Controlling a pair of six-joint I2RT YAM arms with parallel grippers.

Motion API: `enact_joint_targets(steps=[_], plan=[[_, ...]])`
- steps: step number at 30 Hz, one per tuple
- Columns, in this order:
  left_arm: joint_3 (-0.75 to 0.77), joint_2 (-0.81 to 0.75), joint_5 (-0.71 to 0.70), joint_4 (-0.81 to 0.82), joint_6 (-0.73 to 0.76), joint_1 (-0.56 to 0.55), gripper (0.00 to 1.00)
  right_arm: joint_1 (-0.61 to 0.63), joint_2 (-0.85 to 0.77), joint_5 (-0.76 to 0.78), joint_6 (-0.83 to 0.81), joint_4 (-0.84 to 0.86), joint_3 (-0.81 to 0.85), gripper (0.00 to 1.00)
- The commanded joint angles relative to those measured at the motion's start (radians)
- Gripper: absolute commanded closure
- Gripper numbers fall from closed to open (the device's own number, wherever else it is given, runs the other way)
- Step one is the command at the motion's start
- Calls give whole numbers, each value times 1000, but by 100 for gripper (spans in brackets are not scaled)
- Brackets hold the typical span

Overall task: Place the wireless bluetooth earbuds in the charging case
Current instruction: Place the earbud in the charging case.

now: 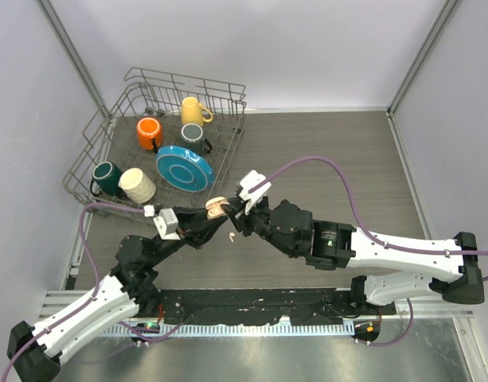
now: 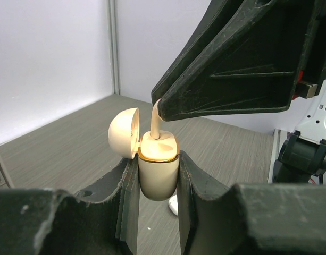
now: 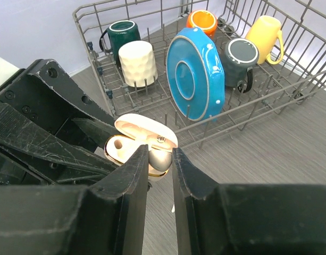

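My left gripper (image 2: 157, 162) is shut on the cream charging case (image 2: 158, 175), which it holds upright above the table with the lid (image 2: 124, 133) swung open. My right gripper (image 3: 160, 154) is shut on one earbud (image 3: 161, 162) by its head. The earbud's stem (image 2: 155, 125) points down into a slot of the case. In the top view the case (image 1: 217, 208) sits between the left gripper (image 1: 205, 220) and the right gripper (image 1: 234, 213). Another white earbud (image 1: 230, 236) lies on the table under the case; it also shows in the left wrist view (image 2: 173, 205). The other earbuds are out of view.
A wire dish rack (image 1: 108, 131) stands at the back left with a blue plate (image 1: 184, 167), an orange mug (image 1: 150, 132), a yellow mug (image 1: 193, 111), a grey mug (image 1: 193, 134), a dark green mug (image 1: 107, 177) and a cream mug (image 1: 137, 185). Its front rail is close behind the grippers.
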Motion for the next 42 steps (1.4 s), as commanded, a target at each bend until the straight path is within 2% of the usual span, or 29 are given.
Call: enact_joint_targets(steps=[1,27,30,32,36,38,42], plan=[[40,-4,30,51,22,3,100,3,-23,29,-16,-28,42,99],[35,5,21,87,19,4,100,3,29,-86,51,-156,110,97],[35,-1,18,82,21,4,100,3,32,-84,57,-157,118,89],[35,-4,18,79,19,4,100,3,36,-86,70,-159,124,77],[34,-7,18,78,21,4,100,3,36,-69,93,-148,130,66],[32,-9,16,76,19,4,100,3,34,-61,113,-140,133,56],[28,-12,15,76,21,4,100,3,16,-46,137,-110,128,49]])
